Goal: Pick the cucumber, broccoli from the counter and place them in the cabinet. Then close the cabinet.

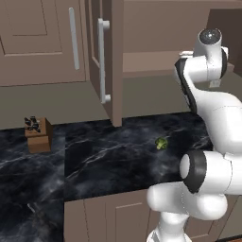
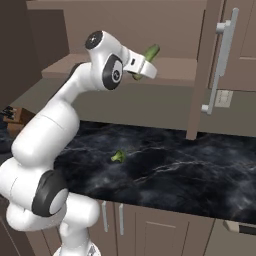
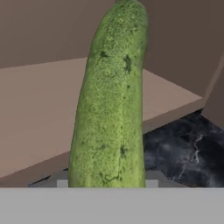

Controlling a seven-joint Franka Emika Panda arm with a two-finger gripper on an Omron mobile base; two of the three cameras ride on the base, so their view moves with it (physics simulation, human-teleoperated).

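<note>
No readable text, labels, brands or numbers anywhere. Nothing printed on the brown panelled wall cabinet point(image 1: 108, 56). Likewise nothing on the glossy black marble-look counter point(image 2: 190, 170).

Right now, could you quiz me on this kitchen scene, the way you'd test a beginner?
1. True or false: the broccoli lies on the counter.
2. What is the gripper holding? A) a knife B) the cucumber C) a cup
3. Fill in: the cabinet doors stand ____.

Key:
1. True; it lies alone on the dark slab.
2. B; the cucumber is raised in front of the cabinet shelf, not yet set down.
3. Open; the door is swung outward.
</note>
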